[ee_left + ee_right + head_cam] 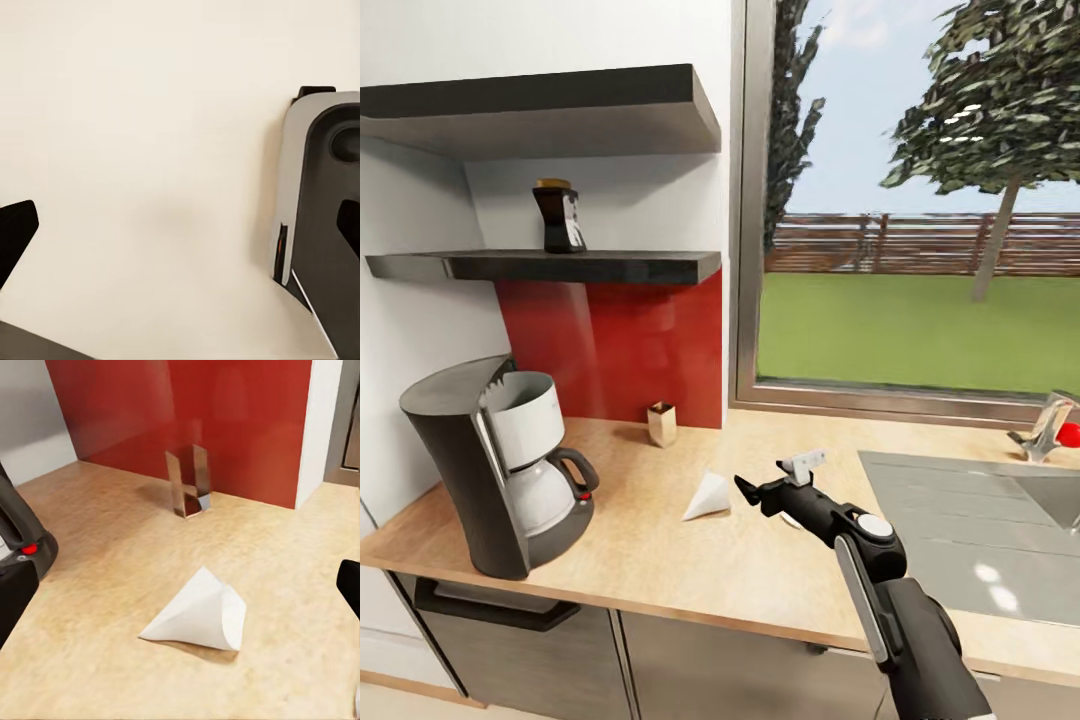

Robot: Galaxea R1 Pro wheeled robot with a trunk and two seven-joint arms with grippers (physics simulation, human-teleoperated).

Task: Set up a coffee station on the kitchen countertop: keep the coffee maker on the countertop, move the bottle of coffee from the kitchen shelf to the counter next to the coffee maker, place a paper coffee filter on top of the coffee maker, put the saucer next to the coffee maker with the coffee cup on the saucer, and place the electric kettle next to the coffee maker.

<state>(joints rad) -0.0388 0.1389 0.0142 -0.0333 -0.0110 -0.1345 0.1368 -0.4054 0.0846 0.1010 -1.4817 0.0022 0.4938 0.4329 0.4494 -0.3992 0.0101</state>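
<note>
Right gripper (783, 478) hovers low over the kitchen countertop (660, 560), fingers spread apart around nothing. Left of it stands the coffee maker (500, 465), bare wood between. Just beyond its fingertips, the paper coffee filter (201, 613) lies on its side.

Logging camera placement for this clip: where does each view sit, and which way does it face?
Head view: high, looking forward and down at the kitchen countertop, coffee maker and window; the right gripper shows.
Left wrist view: facing a plain cream surface; dark fingertips at the edges.
Right wrist view: low over the counter, facing the red backsplash; dark fingertips show.
Head and right wrist views share the paper coffee filter.
</note>
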